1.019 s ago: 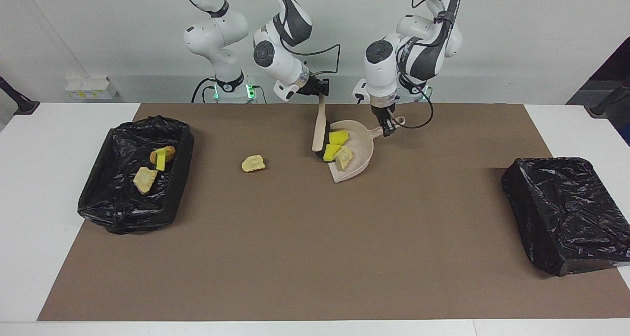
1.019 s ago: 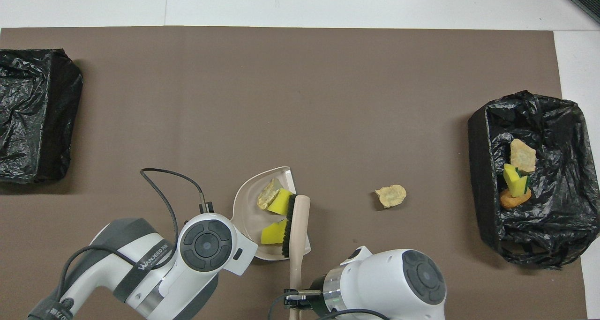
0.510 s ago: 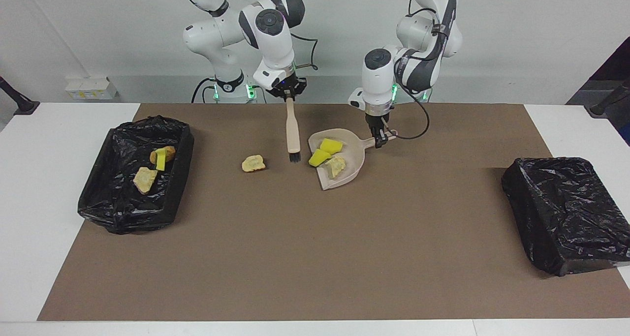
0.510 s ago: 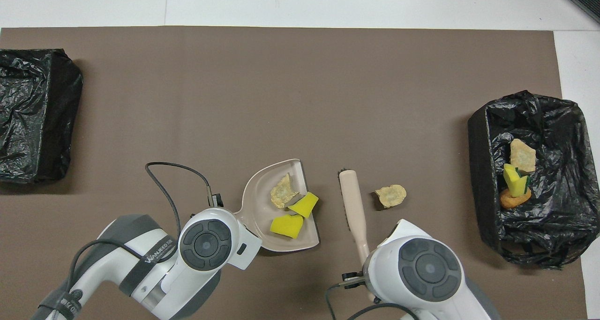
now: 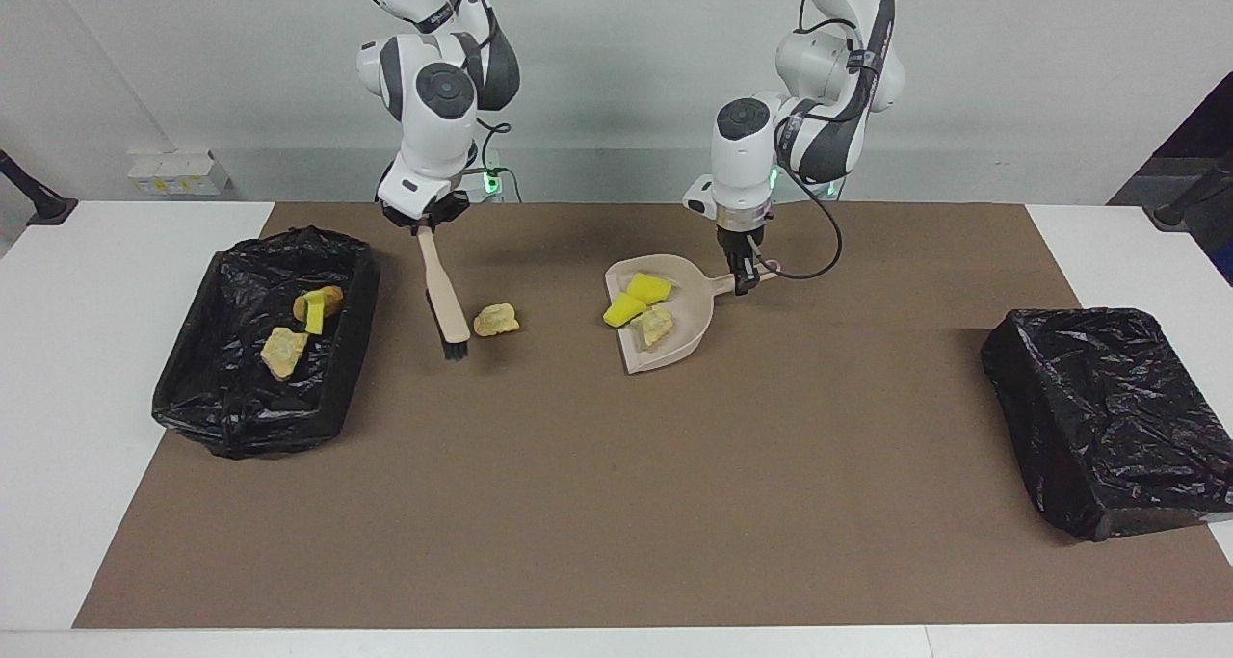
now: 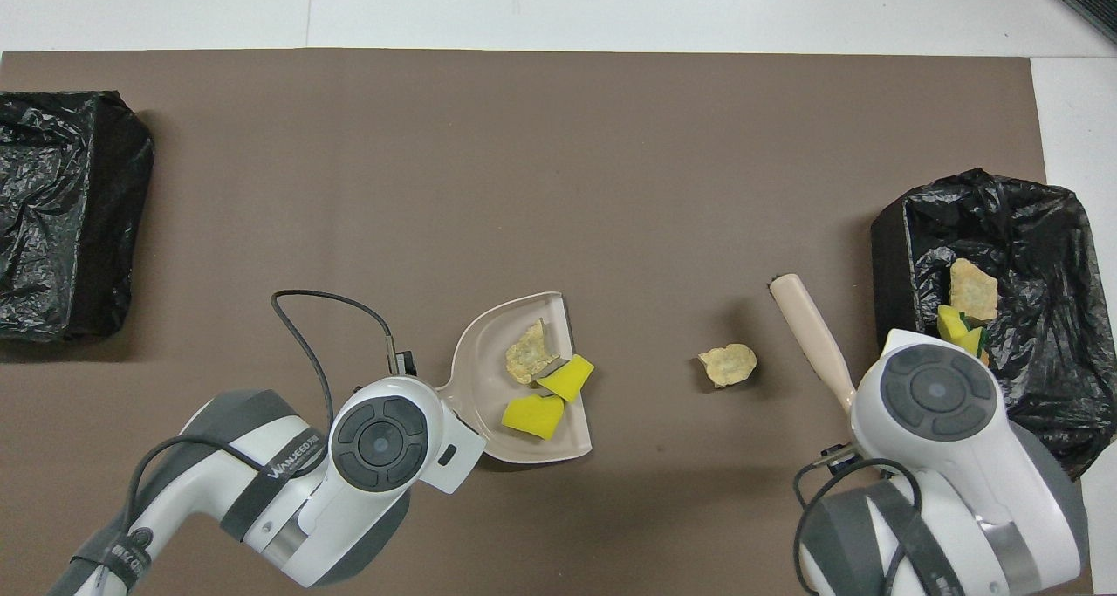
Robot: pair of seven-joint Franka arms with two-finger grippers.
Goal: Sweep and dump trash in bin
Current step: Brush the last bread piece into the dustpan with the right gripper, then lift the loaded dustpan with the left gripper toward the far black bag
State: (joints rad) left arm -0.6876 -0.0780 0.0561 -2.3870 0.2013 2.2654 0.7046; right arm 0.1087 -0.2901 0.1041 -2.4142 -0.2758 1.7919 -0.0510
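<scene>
Fingers of the right gripper (image 5: 425, 223), at upper left of the facing view, are clamped on the handle of the brush (image 5: 445, 297), whose bristles hang above the tabletop (image 5: 616, 504) between the lined bin (image 5: 197, 388) and a loose beige lump (image 5: 496, 320). Fingers of the left gripper (image 5: 743, 275), upper centre, are closed on the handle of the dustpan (image 5: 695, 335), which rests on the brown mat and holds two yellow sponge pieces (image 5: 636, 299) and a pale crumbly lump (image 5: 656, 326). Three more chunks (image 5: 301, 323) already lie in the bin. A second, covered bin (image 5: 1108, 417) sits at lower right.

The step in hand looks like sweeping the last lump into the pan. To do it well, the bristles should stay low on the mat, pushing the lump straight toward the pan's open mouth. The pan lip should stay flat against the mat, so the lump rides in rather than under. A slow stroke avoids flicking it past.
</scene>
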